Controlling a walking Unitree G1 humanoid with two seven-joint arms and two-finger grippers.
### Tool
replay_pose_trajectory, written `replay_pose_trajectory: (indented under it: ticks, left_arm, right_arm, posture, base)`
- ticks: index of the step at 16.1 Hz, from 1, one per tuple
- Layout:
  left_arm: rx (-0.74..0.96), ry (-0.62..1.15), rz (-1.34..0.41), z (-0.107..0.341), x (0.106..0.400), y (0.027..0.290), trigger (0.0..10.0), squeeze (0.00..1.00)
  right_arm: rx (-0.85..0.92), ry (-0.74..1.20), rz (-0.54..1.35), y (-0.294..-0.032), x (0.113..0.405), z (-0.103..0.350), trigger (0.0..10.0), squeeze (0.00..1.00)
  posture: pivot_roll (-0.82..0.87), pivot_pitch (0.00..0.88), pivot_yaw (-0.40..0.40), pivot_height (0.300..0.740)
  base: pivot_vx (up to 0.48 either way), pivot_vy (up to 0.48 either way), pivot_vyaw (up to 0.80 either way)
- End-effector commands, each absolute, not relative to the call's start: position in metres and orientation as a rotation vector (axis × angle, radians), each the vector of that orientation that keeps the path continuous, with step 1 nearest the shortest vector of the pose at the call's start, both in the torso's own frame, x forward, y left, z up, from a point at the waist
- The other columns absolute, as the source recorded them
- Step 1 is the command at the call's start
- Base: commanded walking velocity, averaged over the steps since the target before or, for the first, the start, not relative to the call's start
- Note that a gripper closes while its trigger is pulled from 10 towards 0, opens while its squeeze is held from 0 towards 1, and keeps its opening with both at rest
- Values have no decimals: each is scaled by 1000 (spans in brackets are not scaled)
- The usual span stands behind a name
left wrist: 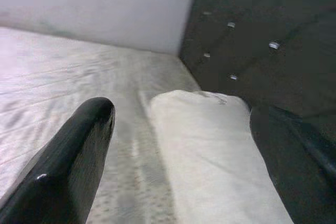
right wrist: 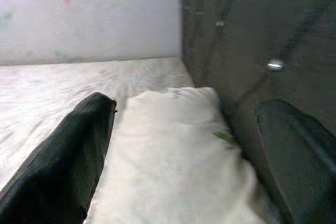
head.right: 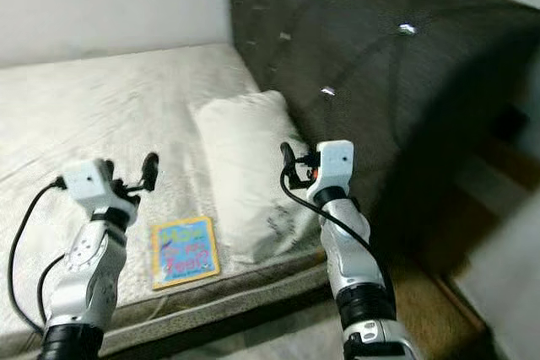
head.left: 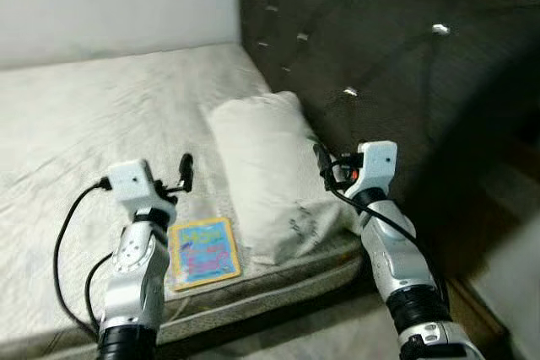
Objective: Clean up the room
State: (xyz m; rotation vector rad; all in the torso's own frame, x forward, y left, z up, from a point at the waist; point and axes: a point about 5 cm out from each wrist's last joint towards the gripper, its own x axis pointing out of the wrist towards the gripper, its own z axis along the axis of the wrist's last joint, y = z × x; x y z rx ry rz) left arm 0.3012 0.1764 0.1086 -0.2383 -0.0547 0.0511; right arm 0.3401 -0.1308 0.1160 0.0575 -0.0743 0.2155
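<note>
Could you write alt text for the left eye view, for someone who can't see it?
Two silver robot arms reach over a bare mattress; the left pincer and right pincer hold nothing. A white pillow lies against the dark tufted headboard, a colourful book beside it.

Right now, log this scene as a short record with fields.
surface: bare mattress
pillow: lying beside the dark tufted headboard
book: colourful, flat near the mattress's front edge, left of the pillow
left gripper: open, raised above the mattress near the book
right gripper: open, held over the pillow's right edge
</note>
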Motion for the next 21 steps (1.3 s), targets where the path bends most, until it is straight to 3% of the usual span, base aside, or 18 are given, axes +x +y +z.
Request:
replay_pose_trajectory:
  ticks: [1, 18, 21]
  left_arm:
    - [-224, -65, 36, 110, 301, 175, 10000, 0]
    - [-220, -73, 16, 113, 301, 173, 10000, 0]
    - [-281, -47, -42, 109, 294, 157, 10000, 0]
  right_arm:
    - [60, -71, 224, -127, 342, 118, 10000, 0]
    - [54, -64, 227, -125, 342, 117, 10000, 0]
    - [56, -67, 234, -125, 336, 115, 10000, 0]
  posture:
    - [-5, 0, -23, 740]
    - [-6, 0, -21, 740]
    - [-31, 0, -19, 740]
  base:
    - [0, 0, 800]
    - [0, 0, 800]
    - [0, 0, 0]
